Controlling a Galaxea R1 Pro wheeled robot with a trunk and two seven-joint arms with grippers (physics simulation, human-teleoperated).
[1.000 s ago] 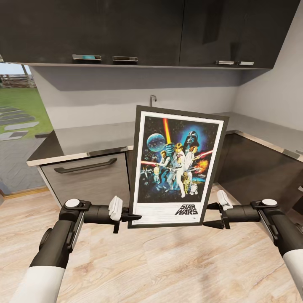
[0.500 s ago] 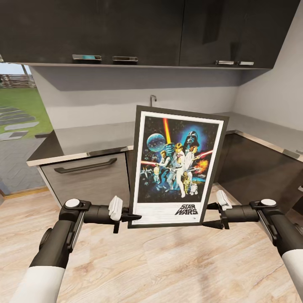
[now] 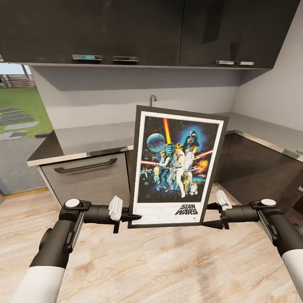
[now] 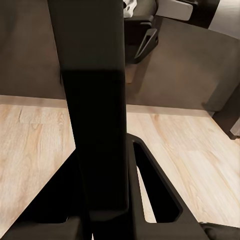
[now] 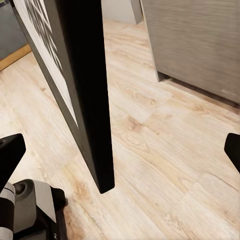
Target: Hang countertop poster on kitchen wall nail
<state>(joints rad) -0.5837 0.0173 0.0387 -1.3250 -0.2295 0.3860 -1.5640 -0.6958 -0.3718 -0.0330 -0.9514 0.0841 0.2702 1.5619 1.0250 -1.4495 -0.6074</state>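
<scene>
One poster [image 3: 176, 166] | upright, long axis vertical, facing robot | left end effector [image 3: 131, 217] pinching its lower edge | right end effector [image 3: 211, 215] spread

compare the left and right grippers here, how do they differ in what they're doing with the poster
The left gripper is shut on the poster, gripping its lower left edge; the right gripper stands open beside the lower right edge, its fingers spread wide, the frame between them untouched. The left alone carries the poster; the right holds nothing. Both sit at about equal height, pointing inward toward it.
</scene>
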